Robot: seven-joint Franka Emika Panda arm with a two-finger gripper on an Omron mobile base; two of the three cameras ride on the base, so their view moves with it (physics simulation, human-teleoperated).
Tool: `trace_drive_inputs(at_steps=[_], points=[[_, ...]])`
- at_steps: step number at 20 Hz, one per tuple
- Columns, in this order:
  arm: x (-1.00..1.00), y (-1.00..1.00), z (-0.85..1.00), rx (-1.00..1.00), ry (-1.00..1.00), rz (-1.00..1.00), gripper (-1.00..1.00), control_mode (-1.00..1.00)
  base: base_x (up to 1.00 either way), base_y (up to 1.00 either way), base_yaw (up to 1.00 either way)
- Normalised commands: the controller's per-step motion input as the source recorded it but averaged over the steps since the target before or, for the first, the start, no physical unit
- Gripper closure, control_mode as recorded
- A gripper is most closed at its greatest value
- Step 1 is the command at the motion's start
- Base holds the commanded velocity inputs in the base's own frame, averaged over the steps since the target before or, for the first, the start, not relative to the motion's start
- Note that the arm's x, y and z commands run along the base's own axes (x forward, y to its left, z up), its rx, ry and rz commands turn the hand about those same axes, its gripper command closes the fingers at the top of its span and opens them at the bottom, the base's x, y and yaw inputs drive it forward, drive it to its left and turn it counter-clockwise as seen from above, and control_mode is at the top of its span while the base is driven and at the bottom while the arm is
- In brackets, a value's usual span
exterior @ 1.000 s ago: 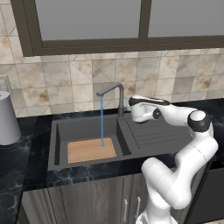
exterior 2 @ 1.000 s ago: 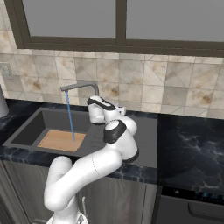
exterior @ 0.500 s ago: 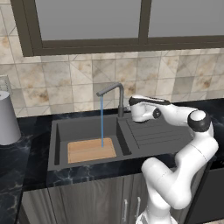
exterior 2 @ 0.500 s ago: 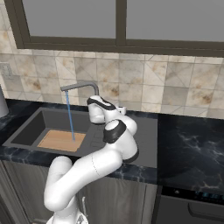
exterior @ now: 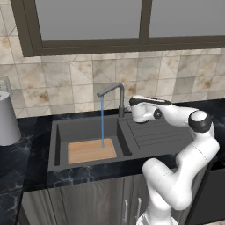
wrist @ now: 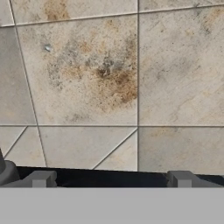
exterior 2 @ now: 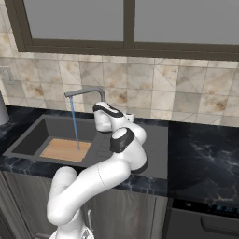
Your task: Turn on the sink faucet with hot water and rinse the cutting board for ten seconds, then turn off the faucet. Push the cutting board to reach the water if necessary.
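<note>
1. Step in hand, as judged: rinsing. Water (exterior: 102,121) falls in a thin blue stream from the faucet (exterior: 119,94) spout and lands on the board (exterior: 91,150), toward its right end.
2. Board lies flat on the sink (exterior: 61,132) floor, against the front wall, nearer the basin's right side by the divider to the ribbed drainboard. Seen likewise from the right base view: board (exterior 2: 60,149) under the stream (exterior 2: 74,126). No push appears needed.
3. Faucet post stands at the sink's back edge, at the junction of basin and drainboard; spout swung out over the basin.
4. Gripper (exterior: 132,107) held just right of the post, at the back edge of the drainboard, aimed toward the wall. Fingers released, spread wide, nothing between them. In the hand view, fingertips (wrist: 41,178) sit far apart at the bottom with tiled wall ahead and a dark rounded part at the lower left edge, likely the faucet base.
5. Contact with the side lever cannot be told; lever too small to make out.
6. Hot or cold setting cannot be told.
7. Next move, as judged: wait out the rinse, then bring a finger against the lever and shut the flow off. Short reach only; care needed not to knock the spout off the board.
</note>
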Motion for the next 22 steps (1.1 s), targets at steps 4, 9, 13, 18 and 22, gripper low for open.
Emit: trace_drive_inputs(at_steps=[4, 9, 13, 18, 22], points=[[0.0, 0.0, 0.0, 0.0, 0.0, 0.0, -1.0, -1.0, 0.0, 0.0, 0.0], [0.0, 0.0, 0.0, 0.0, 0.0, 0.0, -1.0, -1.0, 0.0, 0.0, 0.0], [0.0, 0.0, 0.0, 0.0, 0.0, 0.0, -1.0, -1.0, 0.0, 0.0, 0.0], [0.0, 0.0, 0.0, 0.0, 0.0, 0.0, -1.0, -1.0, 0.0, 0.0, 0.0], [0.0, 0.0, 0.0, 0.0, 0.0, 0.0, -1.0, -1.0, 0.0, 0.0, 0.0]])
